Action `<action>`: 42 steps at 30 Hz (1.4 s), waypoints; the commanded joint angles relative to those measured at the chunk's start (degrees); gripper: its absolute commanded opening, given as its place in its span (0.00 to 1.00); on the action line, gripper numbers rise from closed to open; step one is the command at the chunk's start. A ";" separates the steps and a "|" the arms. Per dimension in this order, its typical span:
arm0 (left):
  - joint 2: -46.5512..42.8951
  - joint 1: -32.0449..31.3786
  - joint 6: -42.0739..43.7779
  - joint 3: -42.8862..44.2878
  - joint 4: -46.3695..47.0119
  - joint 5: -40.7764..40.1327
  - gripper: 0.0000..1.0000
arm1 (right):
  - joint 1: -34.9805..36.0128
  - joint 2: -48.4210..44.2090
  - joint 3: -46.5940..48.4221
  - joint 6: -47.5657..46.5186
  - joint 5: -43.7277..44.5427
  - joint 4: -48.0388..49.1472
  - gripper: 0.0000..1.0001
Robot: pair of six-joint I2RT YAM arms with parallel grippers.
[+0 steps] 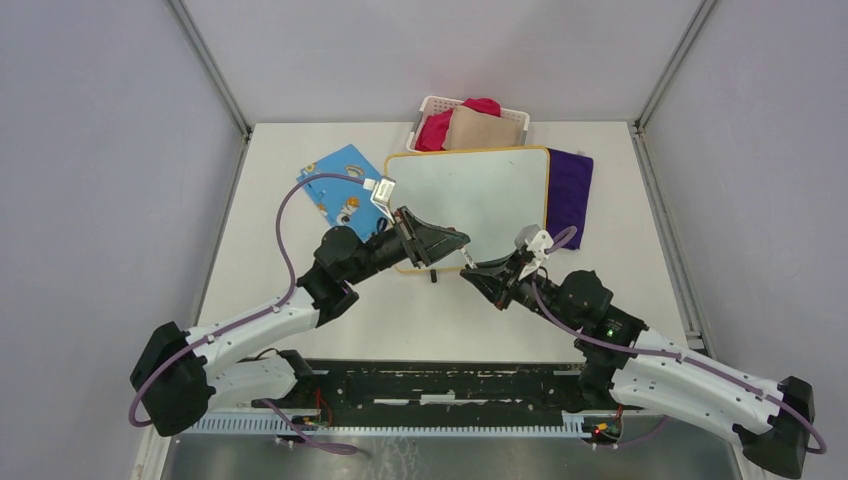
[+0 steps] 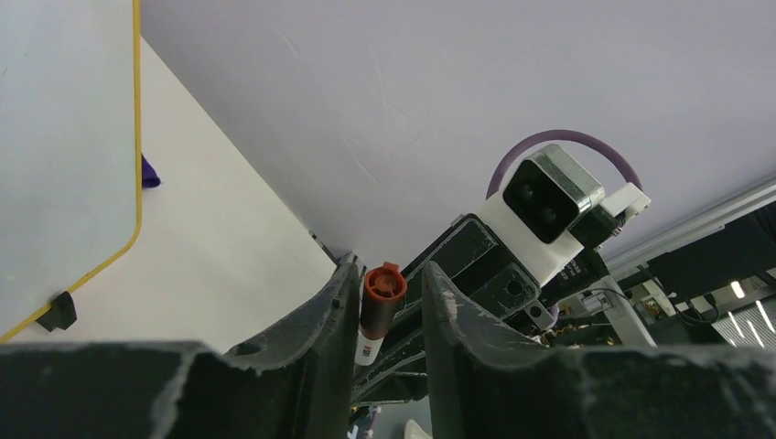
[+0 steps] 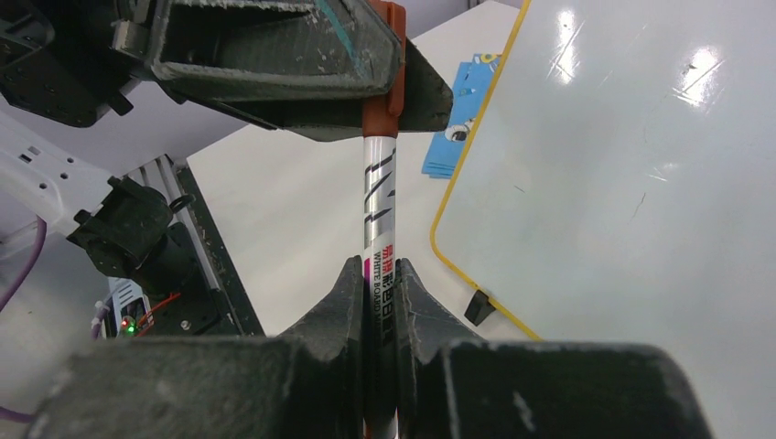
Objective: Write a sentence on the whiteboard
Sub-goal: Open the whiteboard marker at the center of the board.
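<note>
The whiteboard (image 1: 470, 200) lies flat at the table's middle back, yellow-framed; its face (image 3: 622, 183) is blank and no sentence shows on it. My right gripper (image 3: 379, 270) is shut on the barrel of a white marker (image 3: 379, 210) just in front of the board's near edge. The marker's red-brown cap (image 2: 383, 291) sits between the fingers of my left gripper (image 2: 389, 274). One finger touches the cap; at the other a thin gap shows. In the top view both grippers (image 1: 455, 243) (image 1: 482, 270) meet tip to tip.
A blue card (image 1: 335, 185) lies left of the board and a purple cloth (image 1: 568, 190) right of it. Behind stands a white basket (image 1: 425, 105) with red and tan cloths. A small black foot (image 3: 478, 306) sticks out under the board's near corner.
</note>
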 commanded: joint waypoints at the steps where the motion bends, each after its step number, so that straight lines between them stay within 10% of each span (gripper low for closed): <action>1: -1.25 0.04 -0.98 1.70 4.01 0.96 0.34 | -0.15 -0.19 -0.14 1.81 -0.86 5.93 0.00; 10: -3.20 0.05 0.74 1.40 1.20 0.24 0.02 | -0.14 0.34 -0.57 2.61 -0.83 6.13 0.00; 42: -12.37 3.43 9.34 8.38 -13.35 -10.67 0.02 | -0.12 -6.50 -5.82 6.03 0.28 2.69 0.00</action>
